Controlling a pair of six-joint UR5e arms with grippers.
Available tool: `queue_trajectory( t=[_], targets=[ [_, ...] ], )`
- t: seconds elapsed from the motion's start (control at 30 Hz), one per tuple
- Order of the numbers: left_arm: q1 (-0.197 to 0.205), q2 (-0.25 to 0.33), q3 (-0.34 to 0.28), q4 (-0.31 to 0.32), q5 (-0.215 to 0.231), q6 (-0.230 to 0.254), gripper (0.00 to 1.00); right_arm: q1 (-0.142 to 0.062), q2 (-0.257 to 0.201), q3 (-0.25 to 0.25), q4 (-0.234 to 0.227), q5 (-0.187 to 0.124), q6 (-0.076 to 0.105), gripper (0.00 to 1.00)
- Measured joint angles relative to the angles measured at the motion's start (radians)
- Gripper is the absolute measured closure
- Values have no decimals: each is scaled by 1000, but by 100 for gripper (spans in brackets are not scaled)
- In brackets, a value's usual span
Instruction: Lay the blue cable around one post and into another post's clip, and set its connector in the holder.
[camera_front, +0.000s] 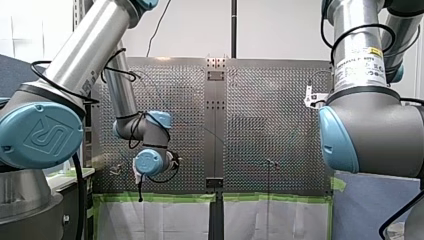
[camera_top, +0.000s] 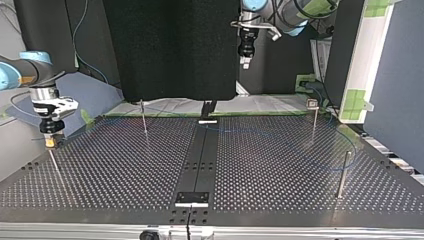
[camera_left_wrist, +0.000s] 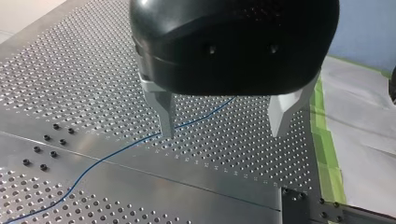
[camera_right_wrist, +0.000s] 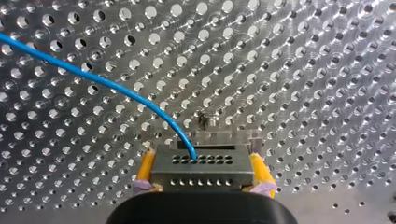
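My right gripper (camera_right_wrist: 203, 173) has its yellow pads shut on the dark connector block (camera_right_wrist: 201, 161). The blue cable (camera_right_wrist: 116, 88) leaves the block's top and curves away over the perforated plate. Just ahead of the block is a small metal holder (camera_right_wrist: 219, 135), close under it. At the top view's left the right gripper (camera_top: 50, 141) hangs over a thin slanted post (camera_top: 56, 167). My left gripper (camera_left_wrist: 222, 133) hovers open above the plate, and the cable (camera_left_wrist: 107, 156) runs under one metal finger (camera_left_wrist: 164, 116). It stands high at the back in the top view (camera_top: 245, 61).
Three more posts rise from the plate in the top view: one at the back left (camera_top: 144, 120), one topped by a clip (camera_top: 313, 105) at the back right, one at the front right (camera_top: 342, 175). The cable (camera_top: 260, 132) crosses the middle and loops toward the right edge. Green tape (camera_left_wrist: 327, 158) marks the plate's border.
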Motion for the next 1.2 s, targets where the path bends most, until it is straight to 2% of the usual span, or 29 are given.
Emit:
queue_trajectory(
  t=[0.33,0.73,0.93,1.0,1.07,1.1,1.13,1.17,1.2],
  targets=[
    [0,0,6,-10,0,0,0,0,1,-6,-6,-3,-4,81],
    [0,0,7,-10,0,0,0,-1,4,-16,-20,-19,5,81],
    [0,0,7,-11,0,0,0,0,4,-18,-15,-19,-8,81],
    [0,0,7,-11,0,0,0,0,4,-18,-15,-18,-12,78],
    [0,0,7,-11,0,0,0,0,5,-18,-15,-18,-14,64],
    [0,0,7,-11,0,0,0,1,5,-18,-15,-17,-14,64],
    [0,0,7,-11,0,0,0,1,5,-18,-16,-16,-14,48],
    [0,0,7,-11,0,0,0,1,5,-18,-16,-14,-14,23],
    [0,0,7,-11,0,0,0,1,6,-18,-16,-13,-15,23]
  ],
)
